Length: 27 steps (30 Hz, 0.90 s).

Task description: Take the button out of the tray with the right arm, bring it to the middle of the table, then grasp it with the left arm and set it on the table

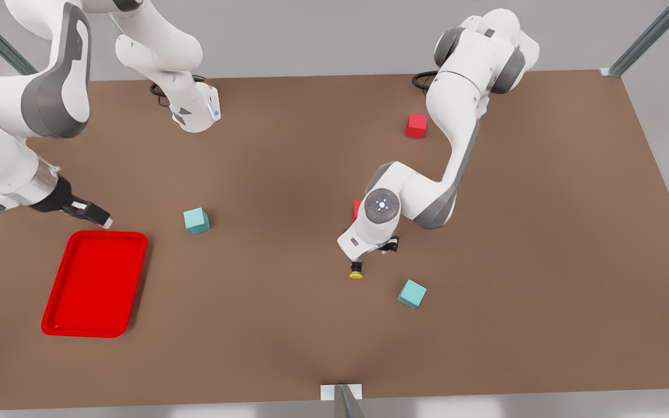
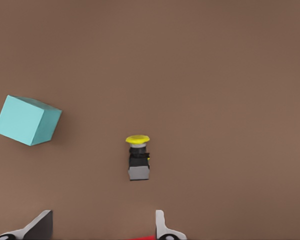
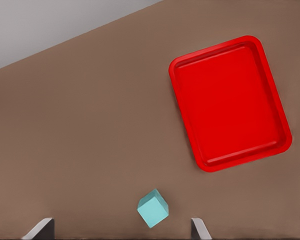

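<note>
The button (image 1: 356, 271) lies on its side mid-tabletop (image 1: 288, 325), just below the released left pincer (image 1: 369, 247). The right pincer (image 1: 97, 216) (fingers spread, grasping nothing) hangs beside the red tray (image 1: 56, 325) at lower left.

We find no text, label, brand or number that can be read on any surface here. The only sign-like mark is on the round grey joint cap (image 1: 381, 204) of one arm: a ring of small light dots with two tiny red marks. It may be an indicator pattern, but we cannot read it as characters.
</note>
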Motion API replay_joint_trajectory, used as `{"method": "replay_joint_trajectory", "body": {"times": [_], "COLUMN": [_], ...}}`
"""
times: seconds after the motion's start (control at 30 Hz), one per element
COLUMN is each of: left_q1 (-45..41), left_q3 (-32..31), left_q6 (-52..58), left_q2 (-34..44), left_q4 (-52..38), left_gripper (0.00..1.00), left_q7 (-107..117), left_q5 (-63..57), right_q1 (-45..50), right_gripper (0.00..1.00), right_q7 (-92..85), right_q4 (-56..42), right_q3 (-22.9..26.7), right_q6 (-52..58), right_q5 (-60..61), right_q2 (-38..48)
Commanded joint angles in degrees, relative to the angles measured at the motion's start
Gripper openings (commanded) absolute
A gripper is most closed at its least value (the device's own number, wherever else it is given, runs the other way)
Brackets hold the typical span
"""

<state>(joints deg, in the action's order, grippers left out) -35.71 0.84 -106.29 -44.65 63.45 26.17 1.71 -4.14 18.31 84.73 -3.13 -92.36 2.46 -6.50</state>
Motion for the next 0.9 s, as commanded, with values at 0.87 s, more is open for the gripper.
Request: {"method": "replay_joint_trajectory", "body": {"times": [0.87], "left_q1": [-1.29], "left_q3": [0.13], "left_q6": [-13.07], "left_q2": [-9.84], "left_q4": [1.23], "left_gripper": [1.0], "left_q7": [-1.74], "left_q5": [-0.04], "right_q1": [5.98], "right_gripper": [1.0], "right_q7": [-15.58], "right_q4": [-11.34], "right_q3": [-4.34], "right_q6": [-3.0], "right_q5": [-10.98], "right_q2": [-13.36]}}
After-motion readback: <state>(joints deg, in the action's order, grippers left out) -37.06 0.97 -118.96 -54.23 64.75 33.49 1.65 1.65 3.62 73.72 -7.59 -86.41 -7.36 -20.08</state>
